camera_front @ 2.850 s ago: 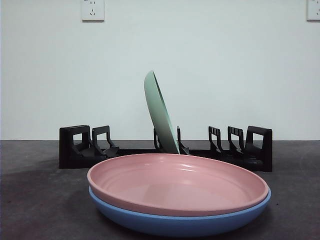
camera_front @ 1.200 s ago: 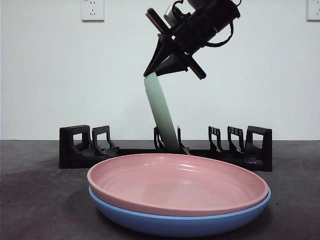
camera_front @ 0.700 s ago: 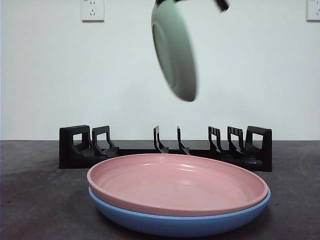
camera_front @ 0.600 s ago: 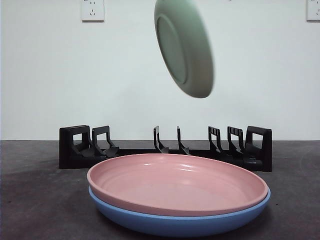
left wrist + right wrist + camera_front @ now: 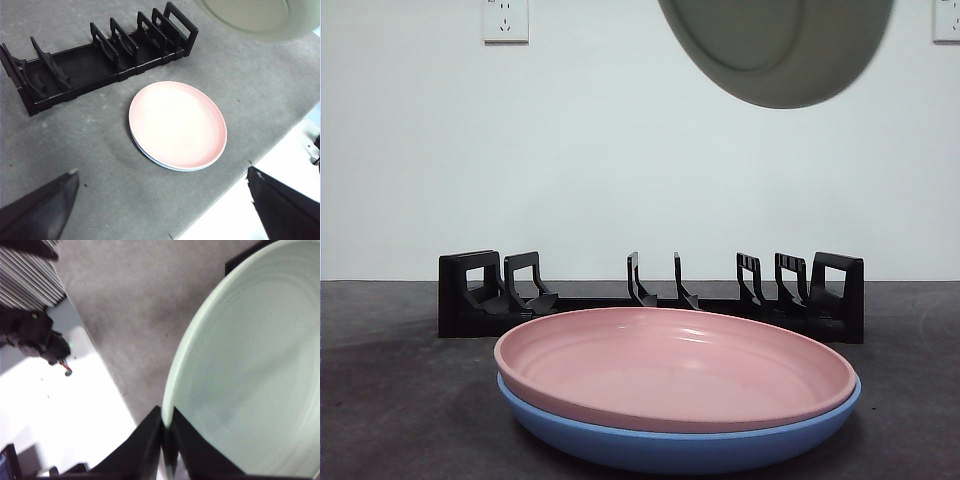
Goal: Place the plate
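Observation:
A pale green plate (image 5: 775,50) hangs high at the top of the front view, its underside turned toward the camera. It also shows in the left wrist view (image 5: 255,17) and the right wrist view (image 5: 250,380). My right gripper (image 5: 167,422) is shut on its rim and is out of the front view. The black plate rack (image 5: 470,290) stands behind with nothing in its slots, and also shows in the left wrist view (image 5: 100,60). My left gripper (image 5: 162,200) is open and holds nothing, high above the table.
A pink plate (image 5: 670,365) lies stacked on a blue plate (image 5: 670,450) on the dark table in front of the rack, and shows in the left wrist view (image 5: 175,122). The table's edge (image 5: 280,150) runs beside them.
The right gripper came down on the green plate standing in the rack's middle slot, gripped its rim and lifted it out. The plate rose, moved right and turned flatter toward the camera.

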Robot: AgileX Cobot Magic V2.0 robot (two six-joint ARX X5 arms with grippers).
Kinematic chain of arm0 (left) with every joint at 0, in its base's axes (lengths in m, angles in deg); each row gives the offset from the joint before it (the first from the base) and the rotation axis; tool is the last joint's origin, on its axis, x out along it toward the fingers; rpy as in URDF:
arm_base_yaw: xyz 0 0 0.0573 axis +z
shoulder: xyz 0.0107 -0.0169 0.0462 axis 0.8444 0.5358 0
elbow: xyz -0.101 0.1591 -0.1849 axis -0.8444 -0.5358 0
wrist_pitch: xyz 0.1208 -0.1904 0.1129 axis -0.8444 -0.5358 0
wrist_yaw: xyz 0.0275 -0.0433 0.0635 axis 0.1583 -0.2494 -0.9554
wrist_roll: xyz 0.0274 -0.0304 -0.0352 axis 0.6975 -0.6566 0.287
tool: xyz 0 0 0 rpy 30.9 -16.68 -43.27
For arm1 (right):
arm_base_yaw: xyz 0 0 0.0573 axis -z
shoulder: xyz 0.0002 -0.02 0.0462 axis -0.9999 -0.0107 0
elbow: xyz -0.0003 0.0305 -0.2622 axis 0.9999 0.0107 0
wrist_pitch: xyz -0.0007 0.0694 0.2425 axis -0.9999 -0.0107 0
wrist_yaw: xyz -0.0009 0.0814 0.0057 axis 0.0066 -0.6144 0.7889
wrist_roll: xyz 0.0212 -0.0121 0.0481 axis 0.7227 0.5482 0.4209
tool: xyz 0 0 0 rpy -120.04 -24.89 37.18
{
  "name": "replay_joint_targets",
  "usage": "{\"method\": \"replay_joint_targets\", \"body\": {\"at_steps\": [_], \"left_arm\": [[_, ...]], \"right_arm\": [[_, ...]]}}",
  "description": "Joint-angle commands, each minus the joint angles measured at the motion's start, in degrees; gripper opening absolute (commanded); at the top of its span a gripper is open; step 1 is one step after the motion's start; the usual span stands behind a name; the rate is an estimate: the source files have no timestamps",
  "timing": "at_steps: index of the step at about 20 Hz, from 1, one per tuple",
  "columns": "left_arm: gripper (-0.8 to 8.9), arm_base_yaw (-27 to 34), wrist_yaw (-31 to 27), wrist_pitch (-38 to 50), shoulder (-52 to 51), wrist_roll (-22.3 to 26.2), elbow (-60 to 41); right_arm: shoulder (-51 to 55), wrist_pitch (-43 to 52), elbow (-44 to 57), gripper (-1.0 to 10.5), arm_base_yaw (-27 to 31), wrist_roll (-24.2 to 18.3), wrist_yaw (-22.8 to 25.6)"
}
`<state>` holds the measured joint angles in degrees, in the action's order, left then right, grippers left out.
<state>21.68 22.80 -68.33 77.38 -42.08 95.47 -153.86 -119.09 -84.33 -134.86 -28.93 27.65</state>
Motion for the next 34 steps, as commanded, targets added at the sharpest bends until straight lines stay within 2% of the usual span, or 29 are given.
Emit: {"method": "replay_joint_targets", "body": {"at_steps": [1,5,7,10,14,17,22,28,34], "left_arm": [[5.27,-0.46,-0.11,1.29,0.22,0.52,1.03],[5.27,-0.46,-0.11,3.69,0.22,0.57,1.03],[5.27,-0.46,-0.11,4.02,0.26,0.98,1.03],[5.27,-0.46,-0.11,4.00,0.37,1.86,1.03],[5.27,-0.46,-0.11,4.00,0.37,2.03,1.03],[5.27,-0.46,-0.11,3.98,0.37,2.03,1.03],[5.27,-0.46,-0.11,3.96,0.37,2.03,1.03],[5.27,-0.48,-0.11,3.93,0.37,2.03,1.03],[5.27,-0.46,-0.11,3.87,0.37,2.01,1.03]], "right_arm": [[1.33,1.53,3.41,0.1,-2.99,3.78,2.82],[4.09,8.35,14.29,0.1,-8.24,9.81,9.88],[3.78,10.99,18.73,0.1,-11.52,11.67,15.30],[1.46,15.65,23.32,0.1,-16.20,14.84,20.57],[-4.94,18.88,24.20,0.1,-21.27,17.79,27.04],[-10.73,20.74,24.20,0.1,-23.32,19.17,29.53],[-19.54,22.71,24.20,0.1,-26.64,19.69,37.62],[-24.85,23.85,24.20,0.1,-29.09,20.09,40.39],[-27.26,24.46,24.20,0.1,-29.46,20.74,40.39]]}}
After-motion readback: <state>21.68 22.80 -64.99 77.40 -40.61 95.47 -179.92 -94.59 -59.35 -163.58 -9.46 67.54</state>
